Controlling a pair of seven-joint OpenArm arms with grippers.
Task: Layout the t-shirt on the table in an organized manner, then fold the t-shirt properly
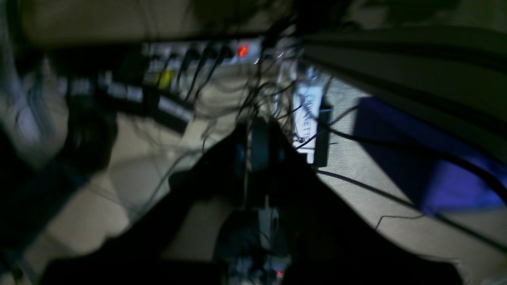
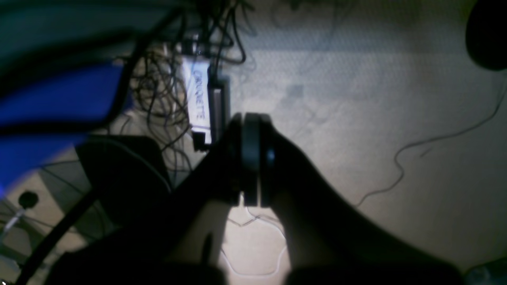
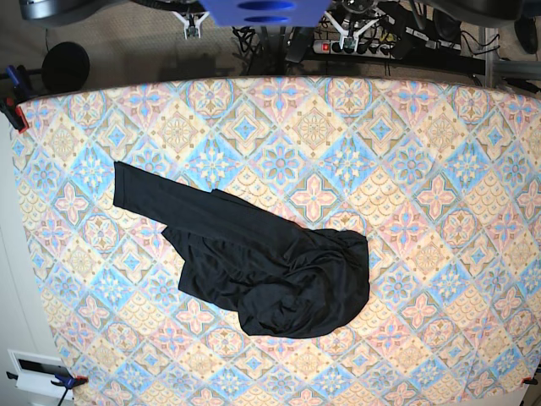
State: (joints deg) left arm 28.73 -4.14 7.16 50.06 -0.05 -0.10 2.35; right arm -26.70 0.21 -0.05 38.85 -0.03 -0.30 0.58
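Note:
The black t-shirt (image 3: 270,271) lies crumpled left of the middle of the patterned table (image 3: 439,169). One long sleeve (image 3: 152,196) stretches toward the far left, and the body is bunched into a rumpled heap. Both arms are held back beyond the table's far edge, away from the shirt. In its own wrist view my left gripper (image 1: 253,128) is shut and empty, pointing at floor and cables. My right gripper (image 2: 252,120) is also shut with nothing between its jaws, over bare floor. Neither wrist view shows the t-shirt or the table.
A power strip (image 1: 242,50) with a red light and tangled cables (image 2: 166,91) lie on the floor behind the table. A blue part (image 3: 264,10) sits at the far middle edge. Clamps (image 3: 13,106) grip the cloth at the left edge.

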